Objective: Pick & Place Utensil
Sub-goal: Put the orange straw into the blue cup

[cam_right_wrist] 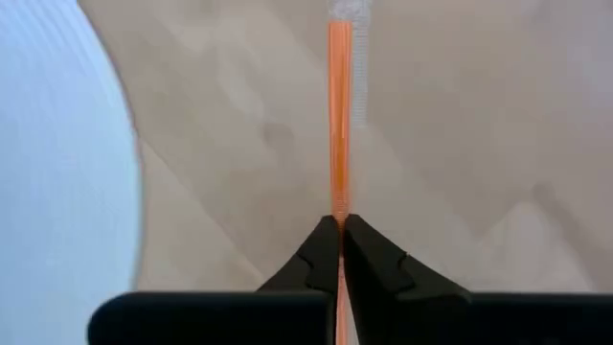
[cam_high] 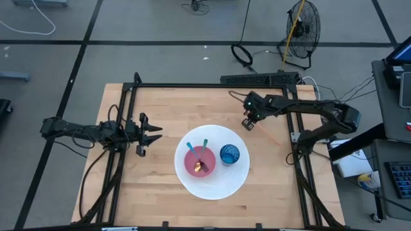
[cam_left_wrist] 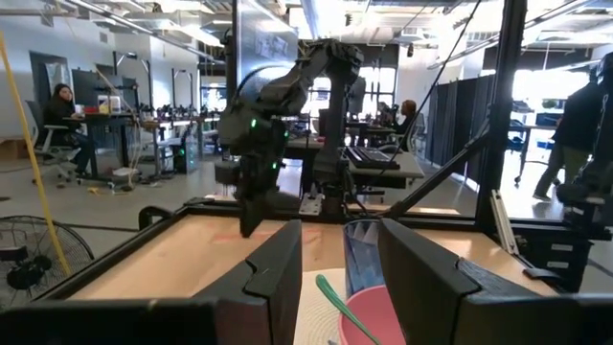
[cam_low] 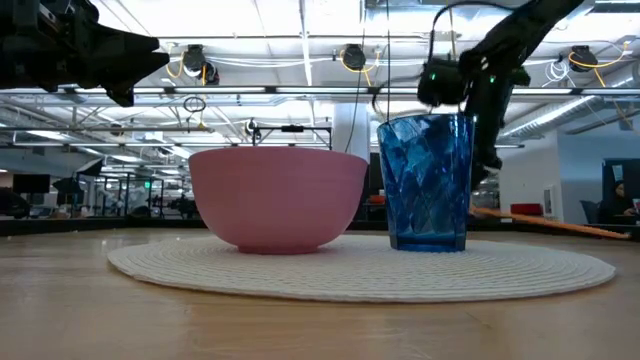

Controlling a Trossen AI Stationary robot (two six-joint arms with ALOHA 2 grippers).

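Observation:
A thin orange utensil [cam_high: 266, 136] lies slanting on the wood right of the round white placemat [cam_high: 215, 183]. My right gripper [cam_right_wrist: 340, 226] is shut on its end nearest the placemat. On the placemat stand a pink bowl [cam_high: 200, 160] holding teal-handled utensils [cam_high: 191, 151] and a blue cup [cam_high: 229, 154]. My left gripper [cam_high: 154, 133] waits open, left of the placemat, pointing level toward the bowl with nothing between its fingers. My right gripper pinches the orange utensil's thin handle [cam_right_wrist: 339, 206] between its two fingertips, near the end closest to the placemat. The fingers come from above, slanting down, in line with the handle. That end is raised and the utensil [cam_low: 545, 223] slopes down to the table toward the right edge.
A black frame [cam_high: 212, 85] runs around the table's far and side edges. Bare wood lies between the placemat and the table's right edge. Beyond the table a fan [cam_high: 302, 25] stands on the floor, and people sit at desks [cam_left_wrist: 62, 120] in the room.

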